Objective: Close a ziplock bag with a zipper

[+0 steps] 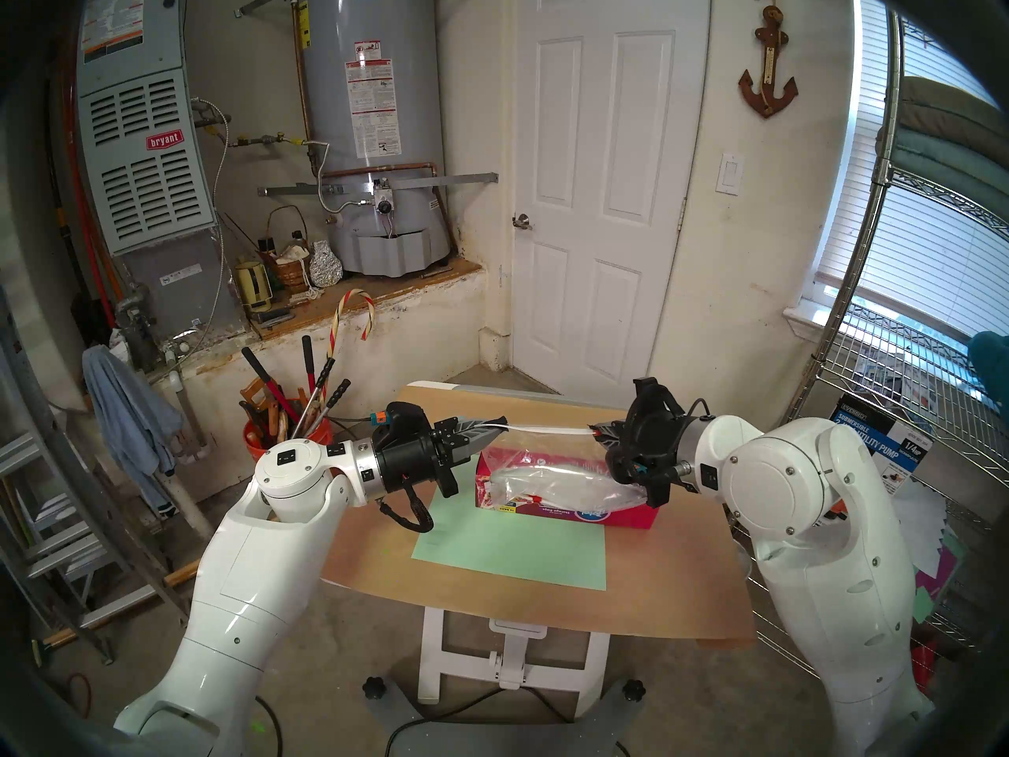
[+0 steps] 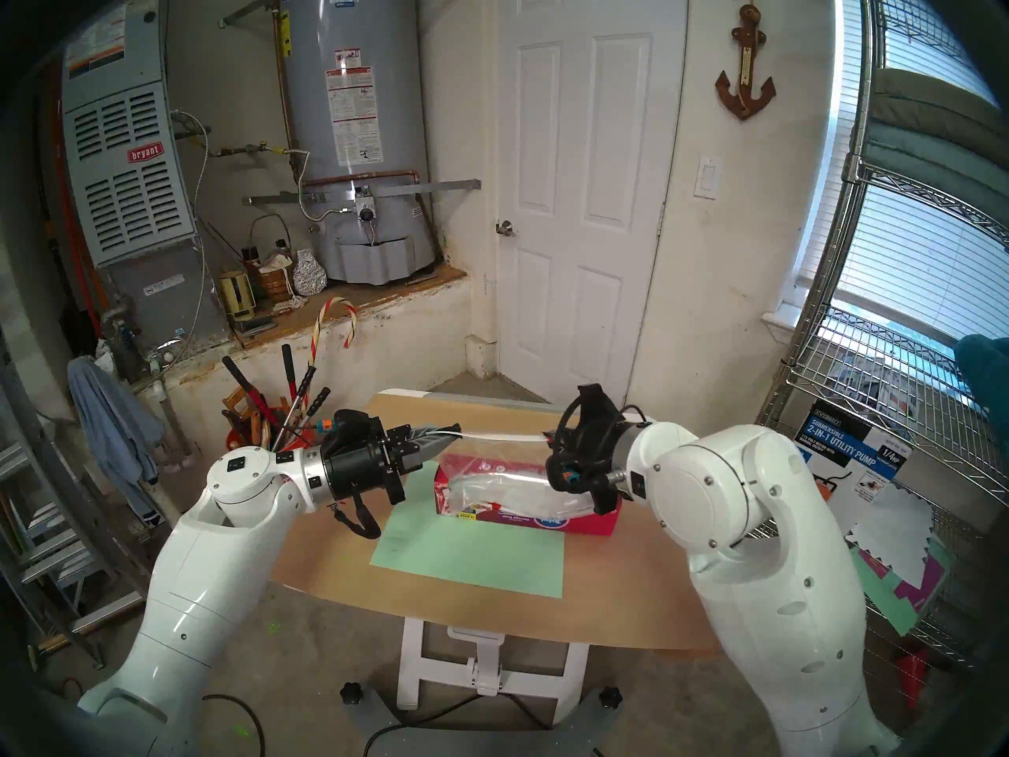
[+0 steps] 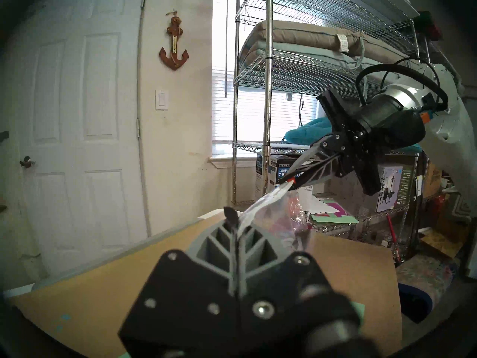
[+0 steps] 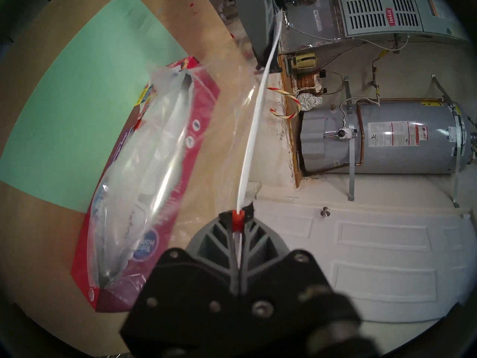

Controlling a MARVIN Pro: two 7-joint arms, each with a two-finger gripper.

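Note:
The clear ziplock bag hangs in the air above the table, stretched between both grippers. Its white zipper runs taut from one gripper to the other. My left gripper is shut on the bag's left end at the strip. My right gripper is shut on the zipper's red slider at the right end, with the strip running away from its fingertips. In the left wrist view the slider shows at the tips of the right gripper.
A long red cardboard box lies on the brown table under the bag, with more clear bags piled on it. A green sheet lies in front. A wire shelf stands right, a tool bucket left.

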